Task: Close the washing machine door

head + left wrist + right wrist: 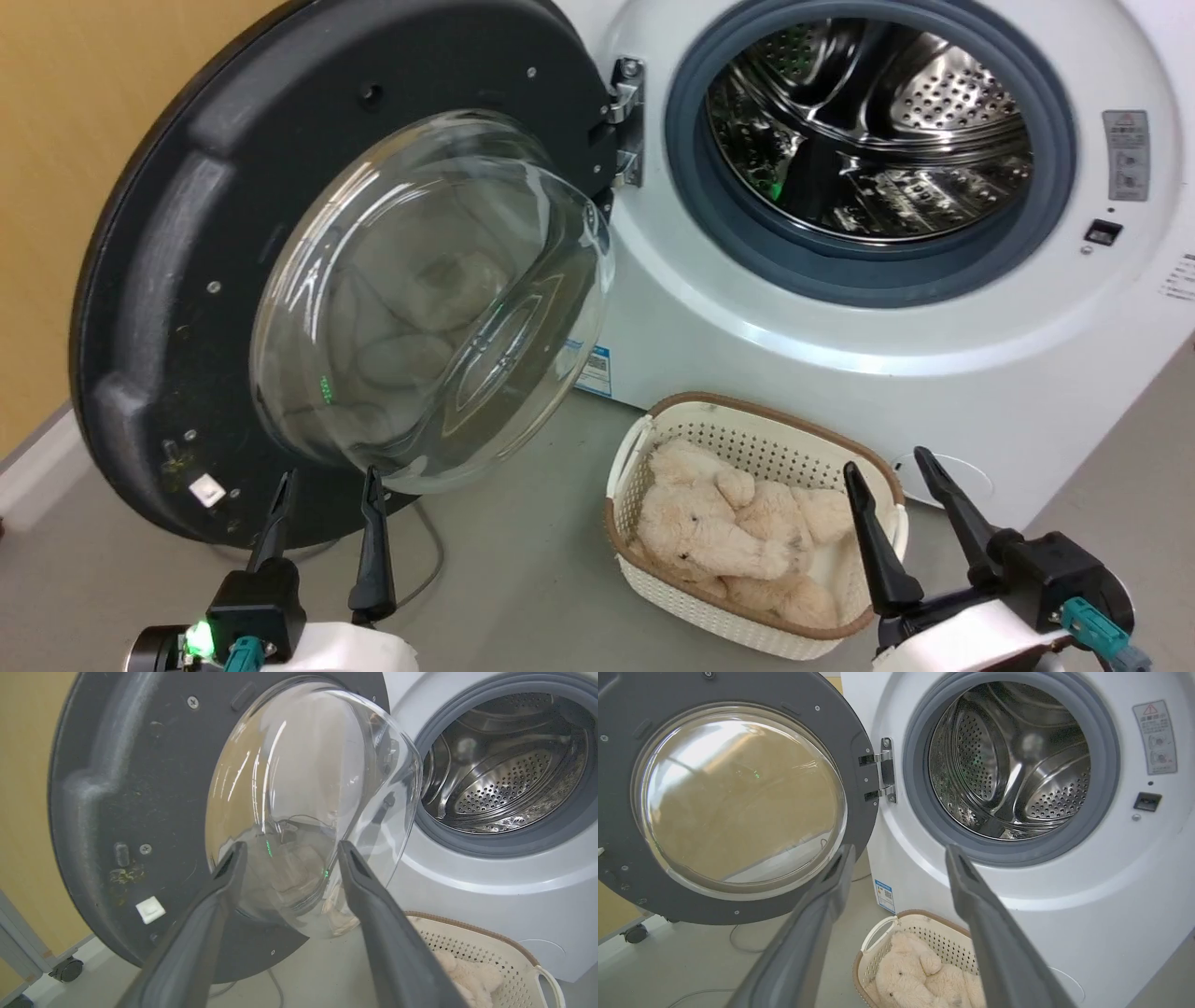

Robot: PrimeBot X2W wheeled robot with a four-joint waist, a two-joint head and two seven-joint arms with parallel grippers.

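The washing machine door [177,233] stands wide open to the left, black-rimmed, its clear glass bowl [429,299] bulging toward me. A metal hinge [627,117] ties it to the white washing machine [766,345], whose steel drum [868,131] shows inside a grey-blue gasket. My left gripper [327,485] is open just below the glass bowl, holding nothing; in the left wrist view that gripper [289,851] points at the door [131,788]. My right gripper [887,467] is open at the lower right, over the basket. The right wrist view shows the door [859,728] and machine [1064,914].
A white perforated basket [653,439] holding a cream plush toy [728,541] sits on the grey floor before the machine. A yellow wall [56,187] stands left of the door. A thin cable [429,551] lies on the floor under the door.
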